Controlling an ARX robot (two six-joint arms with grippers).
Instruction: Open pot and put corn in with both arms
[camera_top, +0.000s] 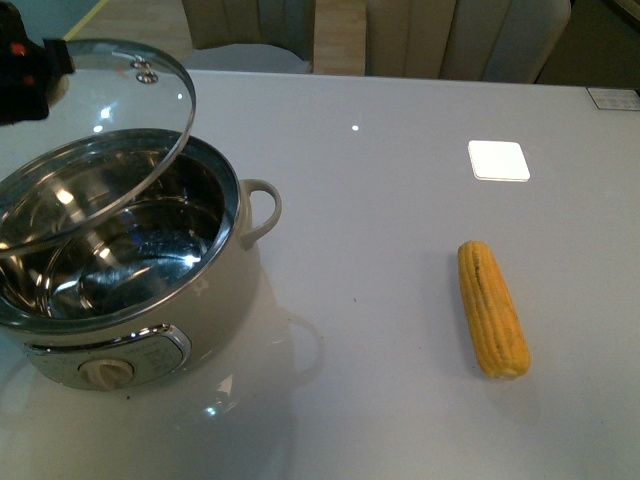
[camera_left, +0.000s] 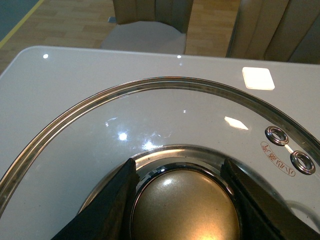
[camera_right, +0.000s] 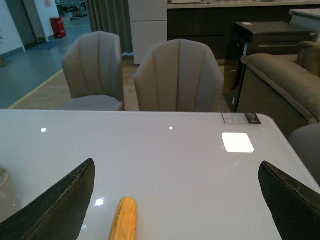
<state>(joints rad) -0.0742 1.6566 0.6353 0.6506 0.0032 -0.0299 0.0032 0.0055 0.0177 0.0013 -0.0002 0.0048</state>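
**Left gripper** (camera_left: 182, 202): jaws pinching the brass-coloured lid knob (camera_left: 186, 215), one finger on each side.

**Glass lid** (camera_top: 110, 130): steel-rimmed and held tilted above the pot (camera_top: 215, 300). The mouth is partly uncovered. We cannot tell whether the low edge touches the pot's rim. We judge the lid stiff, fairly heavy, smooth and breakable, and the knob is the only sound hold.

**Right gripper** (camera_right: 176, 164): jaws spread wide with nothing between them. One end of the corn shows beyond them, apart from both fingers.

**Corn cob** (camera_top: 492, 308): yellow with a dark streak, lying flat on the white table (camera_top: 380, 180). It sits well apart from the pot, on the side of the pot's loop handle (camera_top: 262, 212).
- Handling: we judge it light, firm and round, so apt to roll. The kernel rows should give some bite.
- Hold: we would take it across the middle, with the jaws closing on its narrow width.

**Pot**: cream wall with the dial panel facing us. The steel interior is shiny and looks empty. We judge the mouth wider than the cob is long.
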